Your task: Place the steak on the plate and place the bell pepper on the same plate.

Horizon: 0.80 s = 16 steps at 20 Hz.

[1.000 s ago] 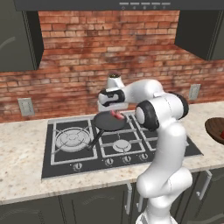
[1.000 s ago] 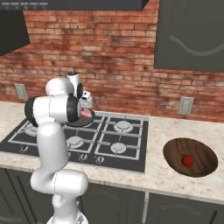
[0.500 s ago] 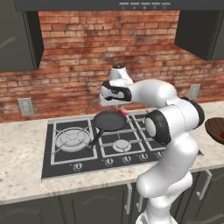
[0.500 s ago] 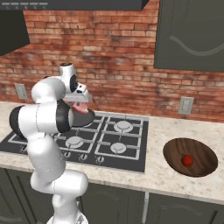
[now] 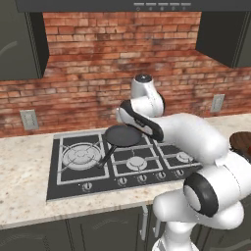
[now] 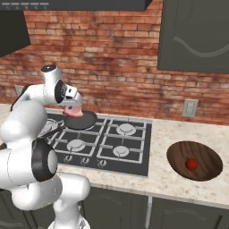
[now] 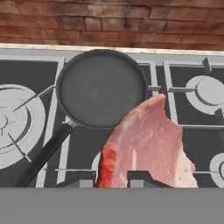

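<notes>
The steak point(image 7: 146, 146) hangs from the gripper point(image 7: 114, 179), whose two dark fingers point(image 7: 140, 178) are clamped on its lower edge in the hand view. It is an irregular wedge of raw meat, marbled pale pink across the broad face, with a darker red, wet-looking rim on the left and a ragged whitish fringe of fat on the right. In the right base view the same piece shows as a small pink flap point(image 6: 74, 112) under the white wrist, raised just above the hob.

Under it sits a black frying pan point(image 7: 101, 87), round, matte and shallow, with a long straight dark handle running off toward the lower left. It rests on the gas hob point(image 5: 73, 176), a flat black glass panel carrying thin grey grates, pale ringed burners and a row of small knobs along its front edge.

The hob is set into a speckled beige stone surface point(image 6: 179, 183). Well to the right on it lies a dark brown wooden bowl point(image 6: 195, 160), round and grained, with the bell pepper point(image 6: 191, 164) in it, a tiny glossy red blob; its exact shape is hard to make out at this size. Behind runs a rough red brick wall point(image 6: 116, 58).
</notes>
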### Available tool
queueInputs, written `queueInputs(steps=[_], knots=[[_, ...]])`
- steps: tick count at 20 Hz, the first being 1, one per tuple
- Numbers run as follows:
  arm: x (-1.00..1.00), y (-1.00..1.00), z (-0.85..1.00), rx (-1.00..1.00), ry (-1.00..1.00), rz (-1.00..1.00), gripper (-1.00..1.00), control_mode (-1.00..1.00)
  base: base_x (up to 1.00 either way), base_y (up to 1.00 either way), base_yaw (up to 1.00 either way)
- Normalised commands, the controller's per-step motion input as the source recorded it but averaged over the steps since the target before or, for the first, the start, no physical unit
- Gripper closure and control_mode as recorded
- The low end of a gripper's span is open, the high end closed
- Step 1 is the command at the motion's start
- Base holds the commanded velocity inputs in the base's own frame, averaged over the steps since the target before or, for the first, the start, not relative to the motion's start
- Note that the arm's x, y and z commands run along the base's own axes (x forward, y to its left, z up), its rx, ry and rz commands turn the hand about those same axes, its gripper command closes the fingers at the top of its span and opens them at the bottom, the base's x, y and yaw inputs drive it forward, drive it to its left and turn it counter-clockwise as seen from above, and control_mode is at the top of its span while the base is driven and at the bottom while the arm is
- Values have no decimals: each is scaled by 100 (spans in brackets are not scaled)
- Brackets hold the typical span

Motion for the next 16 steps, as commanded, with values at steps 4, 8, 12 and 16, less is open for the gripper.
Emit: queueInputs(steps=[4,8,12,16], knots=[[-89,-3,90,0,0,0,100,-100,0,0,0],[-99,-5,75,0,0,0,100,-100,0,0,0],[-100,-4,60,0,0,0,100,-100,0,0,0],[-85,-18,45,0,3,0,100,-100,0,0,0]])
